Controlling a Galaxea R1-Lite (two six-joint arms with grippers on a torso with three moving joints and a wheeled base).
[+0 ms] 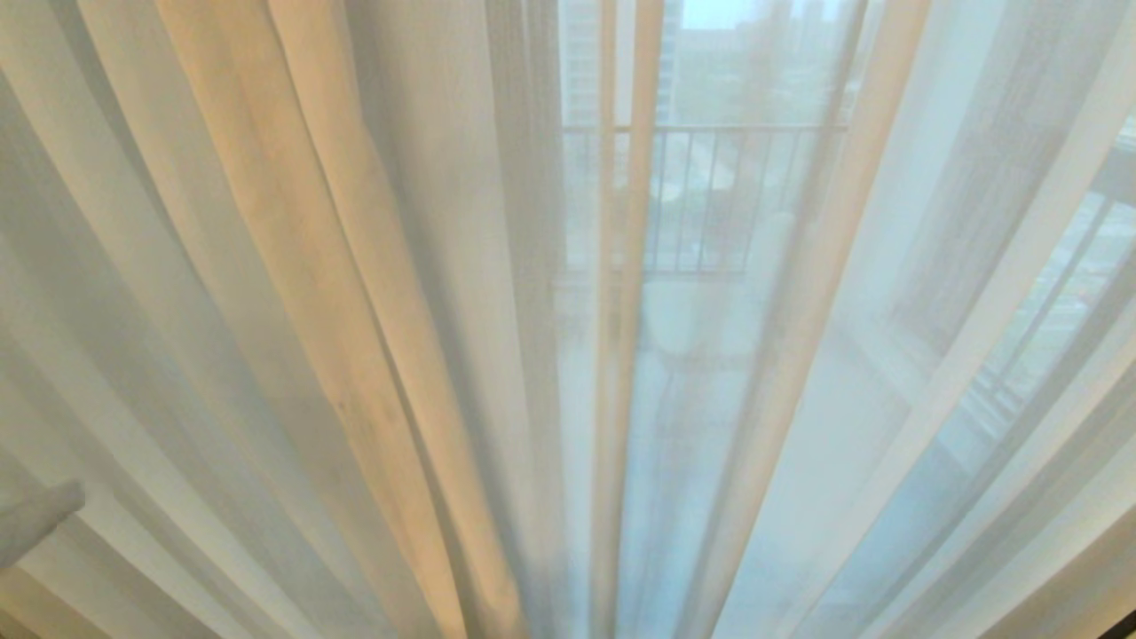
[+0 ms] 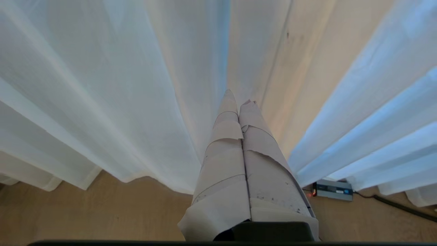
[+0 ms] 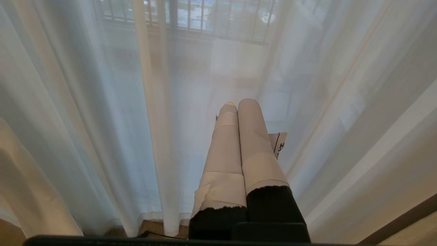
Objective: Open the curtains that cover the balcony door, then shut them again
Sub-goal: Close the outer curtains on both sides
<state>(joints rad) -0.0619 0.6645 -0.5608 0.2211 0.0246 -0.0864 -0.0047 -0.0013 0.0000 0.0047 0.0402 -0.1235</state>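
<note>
The curtains (image 1: pixel 373 293) hang closed across the whole head view, their pleats running floor to ceiling, so the long axis is vertical and any opening pull must go sideways along the rail. Through the thin sheer layer (image 1: pixel 763 373) the balcony door's glass and the railing bars (image 1: pixel 710 195) beyond it show faintly; the heavier cream layer (image 2: pixel 293 68) sits toward the robot's left.

In its wrist view the left tool (image 2: pixel 239 97) points into a fold where cream cloth meets sheer, tips just at the fabric. Its two taped fingers (image 2: pixel 225 136) lie pressed together with no visible cloth between them, so it looks closed on nothing, though a thin pinch of fabric at the very tips cannot be ruled out. The floor (image 2: pixel 102 208) and a small grey box (image 2: pixel 333 190) with a cable show under the hem. In the head view only a pale piece of this arm shows low at the left.

The right tool (image 3: pixel 239 102) also has its fingers pressed together, empty, pointing at the sheer but short of it. The left tool is the nearer one to the cream layer; I judge it the working arm, and it needs a firm hold on a pleat before pulling sideways
</note>
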